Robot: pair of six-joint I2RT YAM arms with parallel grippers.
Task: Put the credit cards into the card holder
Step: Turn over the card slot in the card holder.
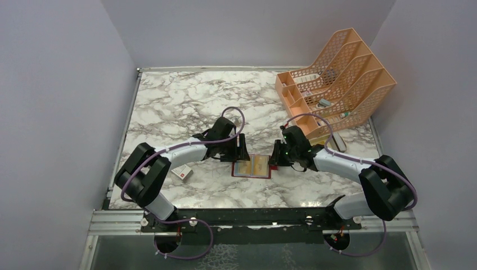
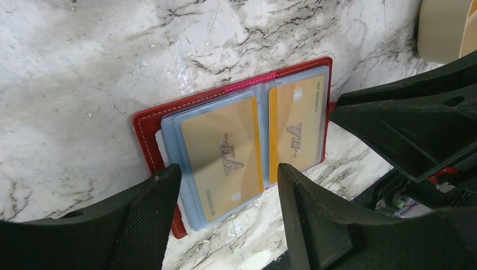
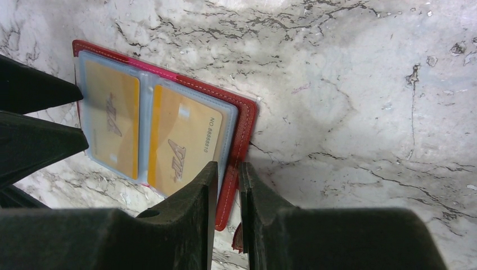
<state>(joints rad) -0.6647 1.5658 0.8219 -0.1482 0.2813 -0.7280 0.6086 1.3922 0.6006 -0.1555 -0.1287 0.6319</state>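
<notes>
Lying open and flat on the marble bench, the red card holder sits between the 2 arms, near the middle of the front part of the bench. Inside it are clear sleeves, and 2 gold credit cards are tucked in them, 1 on each side of the fold. Each card has big letters on it. The left end effector is open. Its 2 fingers stand wide apart over the left half of the card holder, 1 by the outer edge of the sleeve and 1 by the fold, and they hold nothing. The right end effector is nearly closed. Its 2 fingers are very close together, and the red right edge of the card holder sits in the thin gap between them, so it pinches that edge. The 2 end effectors face each other across the card holder. A small white box lies on the bench beside the left arm. An orange rack stands at the far right corner, well apart from the card holder.
</notes>
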